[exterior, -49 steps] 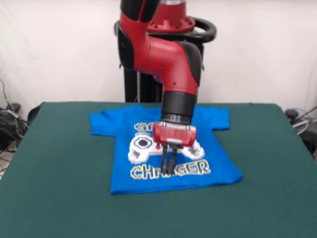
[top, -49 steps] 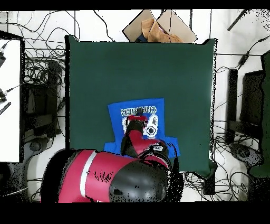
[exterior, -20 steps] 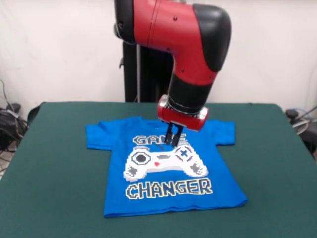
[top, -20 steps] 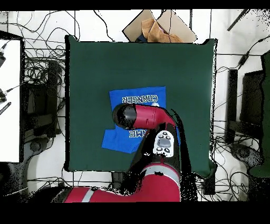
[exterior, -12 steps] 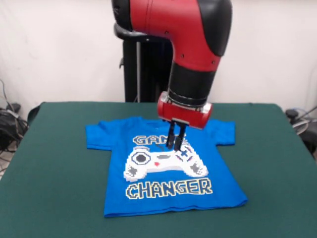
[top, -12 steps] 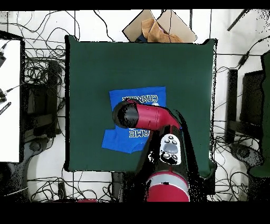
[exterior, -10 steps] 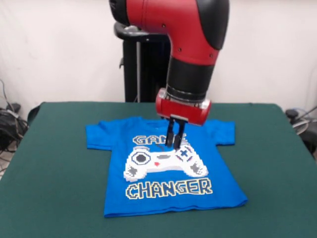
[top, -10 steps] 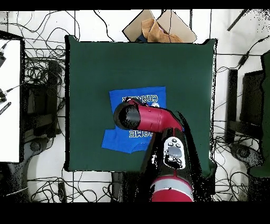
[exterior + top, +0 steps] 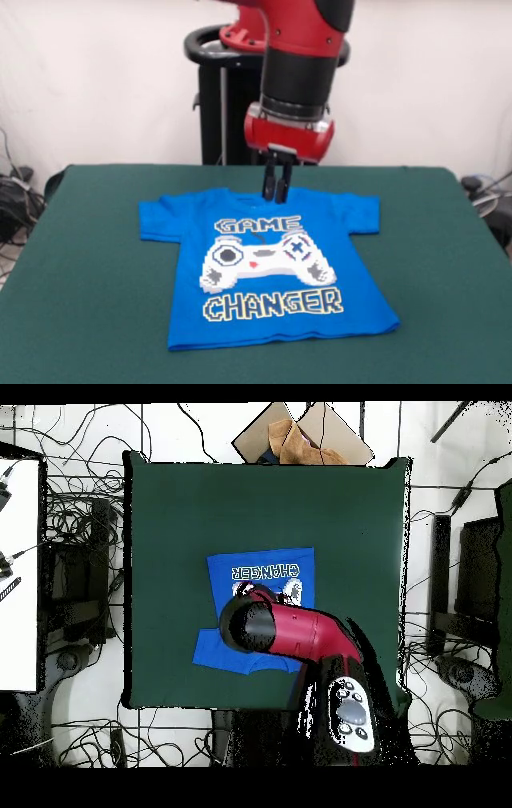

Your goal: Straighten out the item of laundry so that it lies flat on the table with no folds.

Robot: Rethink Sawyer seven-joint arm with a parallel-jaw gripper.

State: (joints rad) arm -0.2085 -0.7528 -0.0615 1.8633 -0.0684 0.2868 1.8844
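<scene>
One blue T-shirt (image 9: pixel 272 272) flat, fingers (image 9: pixel 270 178) hanging above collar, empty

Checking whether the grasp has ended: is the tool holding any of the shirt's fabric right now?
No: the tool hangs above the collar of the blue T-shirt, pinching no cloth, and the shirt lies spread on the table.

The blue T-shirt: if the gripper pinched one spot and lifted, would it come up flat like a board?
Probably not. The T-shirt lies thin and limp on the table, so it would likely drape. Pushed, it would probably bunch on the felt-like cloth rather than slide.
</scene>
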